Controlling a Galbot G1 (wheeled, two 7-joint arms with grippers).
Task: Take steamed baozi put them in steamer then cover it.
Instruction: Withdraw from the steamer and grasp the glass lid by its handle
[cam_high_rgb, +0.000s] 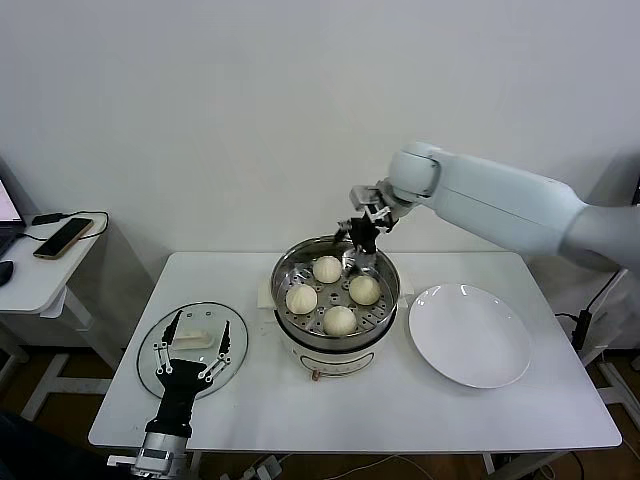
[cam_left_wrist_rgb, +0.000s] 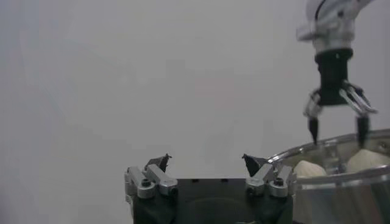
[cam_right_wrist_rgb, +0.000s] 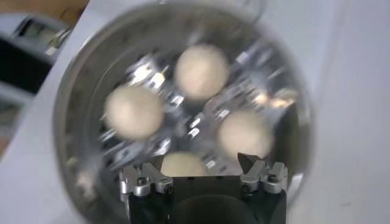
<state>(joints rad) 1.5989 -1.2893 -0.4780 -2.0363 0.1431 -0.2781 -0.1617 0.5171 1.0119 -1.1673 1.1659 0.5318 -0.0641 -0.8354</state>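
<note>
Several off-white baozi (cam_high_rgb: 340, 320) lie on the perforated tray inside the shiny steel steamer (cam_high_rgb: 290, 262) on its white base, mid table. My right gripper (cam_high_rgb: 359, 244) hangs open and empty just above the steamer's far rim. In the right wrist view the baozi (cam_right_wrist_rgb: 134, 112) sit below the open gripper (cam_right_wrist_rgb: 200, 161), inside the steamer (cam_right_wrist_rgb: 73, 91). My left gripper (cam_high_rgb: 193, 342) is open and empty over the glass lid (cam_high_rgb: 148, 352) at the table's left front. The left wrist view shows my left gripper (cam_left_wrist_rgb: 206, 161) and, farther off, the right gripper (cam_left_wrist_rgb: 337, 126) above the steamer (cam_left_wrist_rgb: 341, 176).
An empty flat white plate (cam_high_rgb: 468, 333) lies right of the steamer. A side table (cam_high_rgb: 30, 275) at far left holds a phone (cam_high_rgb: 63, 237). A white wall stands behind the table.
</note>
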